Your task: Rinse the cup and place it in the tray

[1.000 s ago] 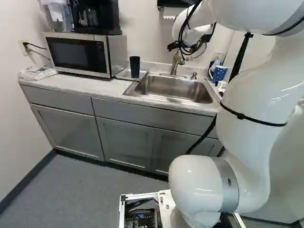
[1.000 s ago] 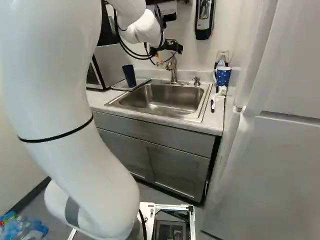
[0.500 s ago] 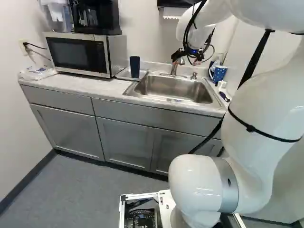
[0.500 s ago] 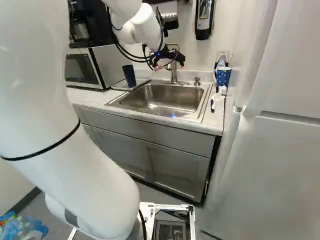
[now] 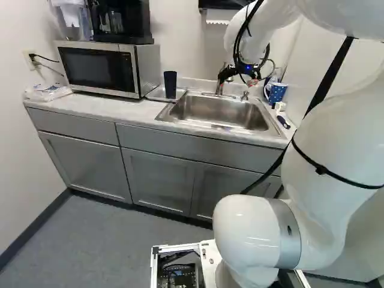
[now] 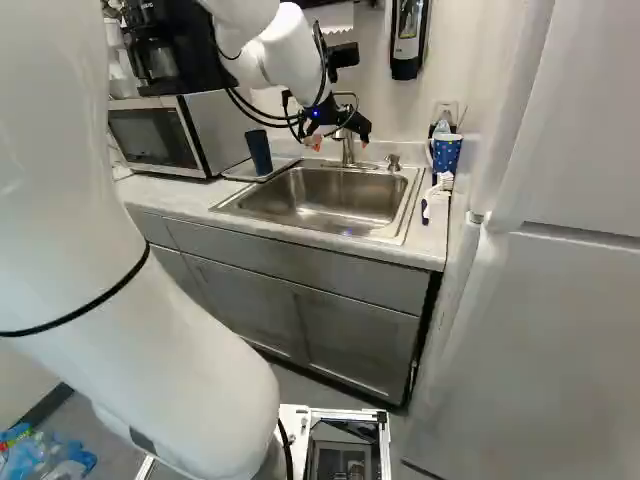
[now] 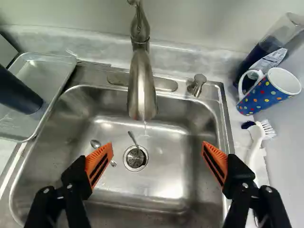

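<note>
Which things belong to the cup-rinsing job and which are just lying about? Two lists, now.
Job: faucet, sink, tray, and either the dark cup or the spotted mug; I can't tell which.

Just lying about: brush, spoon, microwave, coffee maker.

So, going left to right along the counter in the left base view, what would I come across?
Plastic packaging, microwave, dark cup, faucet, small metal fitting beside it, blue dotted mug.

Steel sink point(image 6: 300, 226), set in counter point(image 6: 428, 237); dark blue tumbler point(image 6: 259, 152) stands on tray point(image 6: 238, 174), left; polka-dot mug point(image 6: 446, 154) stands right.
</note>
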`<state>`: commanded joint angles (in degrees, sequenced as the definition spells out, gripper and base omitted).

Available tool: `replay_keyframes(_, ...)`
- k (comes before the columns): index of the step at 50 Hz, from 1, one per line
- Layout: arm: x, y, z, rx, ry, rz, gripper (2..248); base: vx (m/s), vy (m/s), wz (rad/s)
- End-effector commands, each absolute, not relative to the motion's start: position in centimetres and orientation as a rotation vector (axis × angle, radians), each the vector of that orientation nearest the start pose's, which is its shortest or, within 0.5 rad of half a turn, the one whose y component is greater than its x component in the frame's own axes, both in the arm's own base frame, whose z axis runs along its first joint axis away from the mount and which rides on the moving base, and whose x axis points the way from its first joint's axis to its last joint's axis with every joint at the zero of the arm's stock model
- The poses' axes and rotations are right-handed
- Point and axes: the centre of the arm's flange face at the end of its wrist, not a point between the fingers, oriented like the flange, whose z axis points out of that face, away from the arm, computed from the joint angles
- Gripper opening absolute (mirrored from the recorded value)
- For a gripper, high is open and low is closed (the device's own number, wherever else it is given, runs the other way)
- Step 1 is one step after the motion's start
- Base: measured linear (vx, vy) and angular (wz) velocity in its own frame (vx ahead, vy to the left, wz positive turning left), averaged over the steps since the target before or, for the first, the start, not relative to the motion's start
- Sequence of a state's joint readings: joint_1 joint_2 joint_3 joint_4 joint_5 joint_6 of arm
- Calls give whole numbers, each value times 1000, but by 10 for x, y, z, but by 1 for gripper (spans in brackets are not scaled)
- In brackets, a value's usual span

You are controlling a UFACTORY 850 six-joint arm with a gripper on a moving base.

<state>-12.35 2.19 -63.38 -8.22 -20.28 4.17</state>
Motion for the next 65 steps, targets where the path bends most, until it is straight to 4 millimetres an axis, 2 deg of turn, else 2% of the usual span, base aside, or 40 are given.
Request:
replay_keyframes(18, 487, -111, 651, -3034, 265, -1254, 247, 0, 0, 0)
replay_keyframes(26, 490, -111, 659, -3011, 259, -1312, 247, 0, 0, 0)
replay_keyframes(65, 565, -103, 718, -2787, 167, -1736, 247, 0, 0, 0)
